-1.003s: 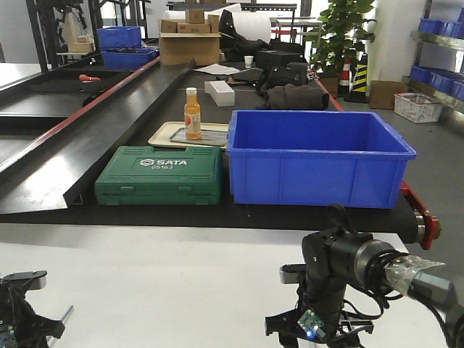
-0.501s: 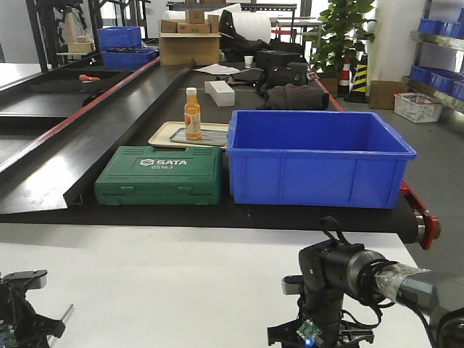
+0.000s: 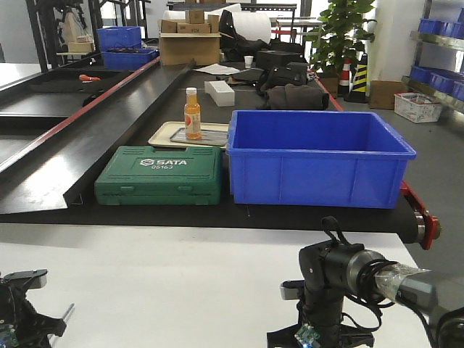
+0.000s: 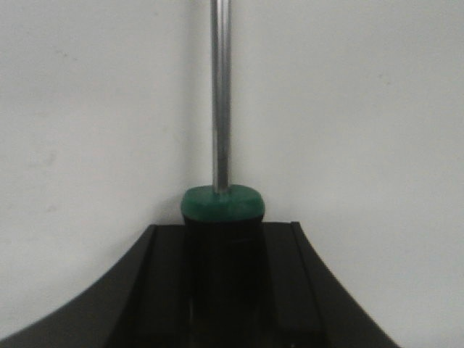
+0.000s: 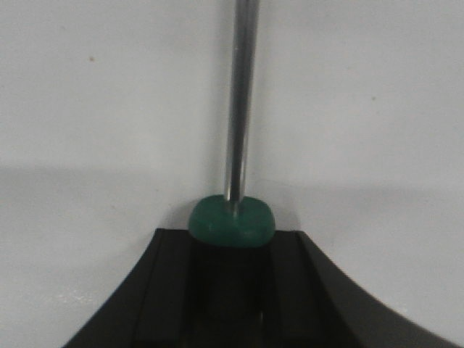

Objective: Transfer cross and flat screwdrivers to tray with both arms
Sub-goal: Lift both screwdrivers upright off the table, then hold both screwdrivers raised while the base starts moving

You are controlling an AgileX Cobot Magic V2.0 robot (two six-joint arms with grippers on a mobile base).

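Left tool (image 4: pixel 222 235) was closed on the black handle of the left screwdriver (image 4: pixel 221 206). The handle filled the gap between the jaws, the green collar sat just past the tips and the shaft ran straight out ahead. Right tool (image 5: pixel 230 243) was the same: clamped on the right screwdriver (image 5: pixel 233 221), shaft dead ahead along the tool axis.

Gripping at the handle makes sense to me. It's the thick part with the most contact, and an in-line shaft won't lever out of the grip during the carry.

Under both tools there was only bare white counter (image 3: pixel 181 290). Couldn't tell from the wrist views whether the shafts were lifted clear or resting on it. From the front, the left arm (image 3: pixel 18 315) was low at the near edge, with its shaft poking out to one side. The right arm (image 3: pixel 330 286) was bent down over its tool.

Beyond the tools, past the counter's far edge, were a green case (image 3: pixel 159 174) and a blue bin (image 3: pixel 319 159). A pale tray was visible behind the green case, but the drop point is unconfirmed. My read: both grasps made, transfer pending.
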